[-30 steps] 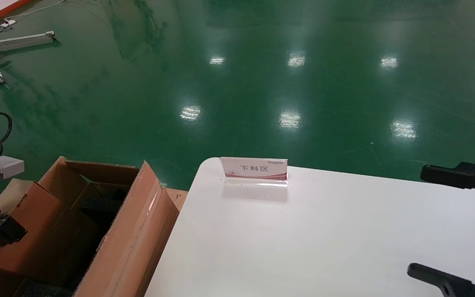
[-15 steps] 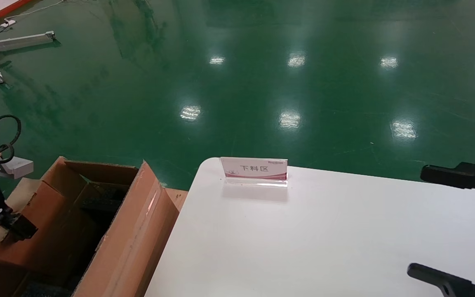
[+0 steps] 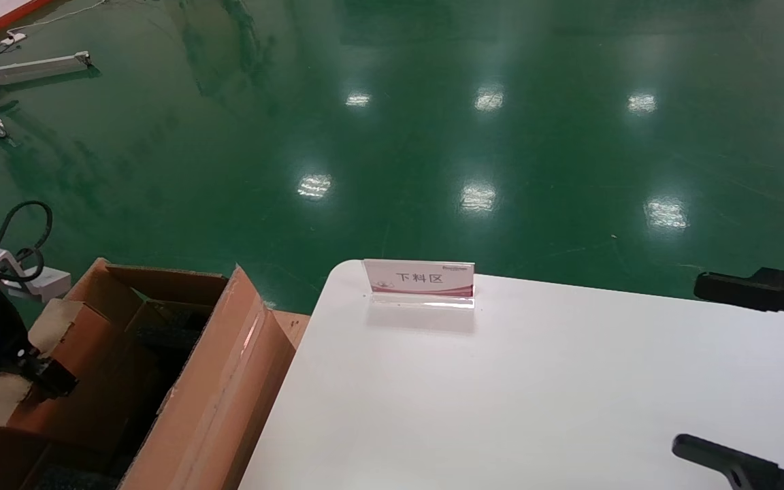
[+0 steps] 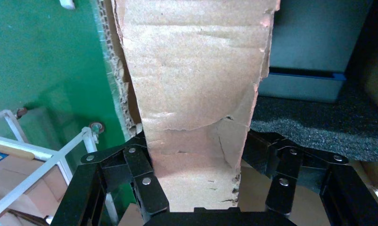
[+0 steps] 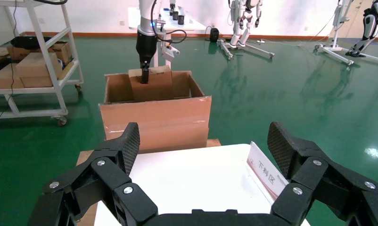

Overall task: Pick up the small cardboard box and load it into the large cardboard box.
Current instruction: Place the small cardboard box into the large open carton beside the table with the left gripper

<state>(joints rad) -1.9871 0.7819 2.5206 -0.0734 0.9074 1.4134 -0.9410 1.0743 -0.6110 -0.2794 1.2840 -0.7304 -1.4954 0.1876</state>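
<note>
The small cardboard box point(image 3: 58, 340) is clamped by the left pincer point(image 3: 45, 378) just inside the large cardboard box point(image 3: 222, 381), near its far-left wall. The right pincer point(image 5: 201, 155) is spread wide, empty, over the white bench point(image 3: 535, 395).

1. Floor point(image 3: 433, 136): glossy green, covering the whole room, with rows of bright reflections from overhead lights.
2. Table point(image 3: 535, 395): white top with a rounded corner, in the foreground of the head view.
3. Sign point(image 3: 419, 278): clear stand with a white-and-red card bearing Chinese characters, at the table's far edge.
4. Wall point(image 5: 295, 14): pale, with a reddish skirting strip where it meets the floor.
5. Shelf cart point(image 5: 36, 70): white frame on castors, carrying cardboard boxes, near the wall.
6. Humanoid robots point(image 5: 246, 19): white figures on floor stands, along the far wall.
</note>
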